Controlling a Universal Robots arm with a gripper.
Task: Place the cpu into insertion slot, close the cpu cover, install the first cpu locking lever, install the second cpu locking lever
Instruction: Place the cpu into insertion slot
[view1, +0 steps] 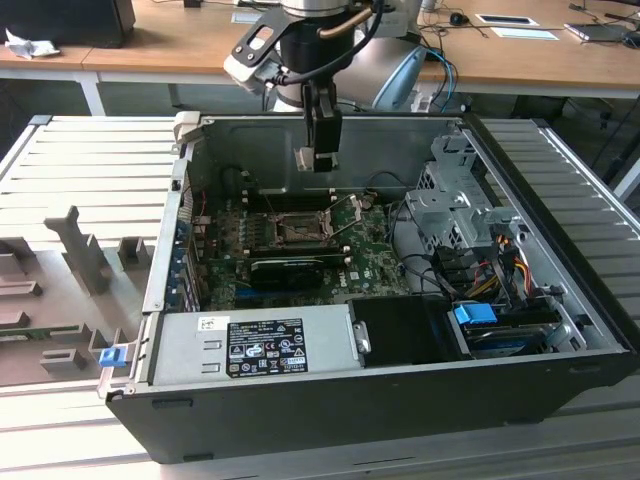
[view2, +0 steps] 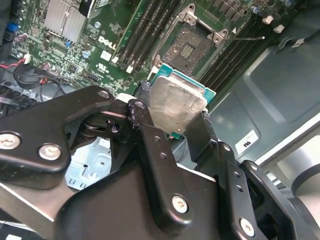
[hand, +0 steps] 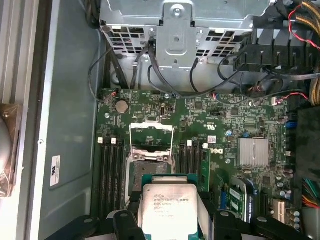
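Note:
My gripper (view1: 313, 158) hangs inside the open computer case, above the green motherboard (view1: 372, 262), and is shut on the cpu (view1: 306, 158). In both wrist views the cpu (view2: 177, 97) (hand: 167, 207) is a silvery-grey square chip on a green base, pinched at two opposite edges by black fingers (view2: 144, 117) (hand: 209, 212). The insertion slot (view1: 297, 229) (view2: 191, 46) (hand: 136, 172) lies bare below the chip, which hides part of it in the first wrist view. The cpu cover (hand: 151, 134) stands swung up at the slot's edge. Thin wire locking levers (view1: 347, 212) stick up beside the slot.
Black memory slots (hand: 110, 172) flank the socket, and a long black card (view1: 288, 269) lies in front of it. A grey power supply (view1: 250, 345) fills the case's near side. A metal drive cage (view1: 455, 205) with cables stands at the exterior view's right.

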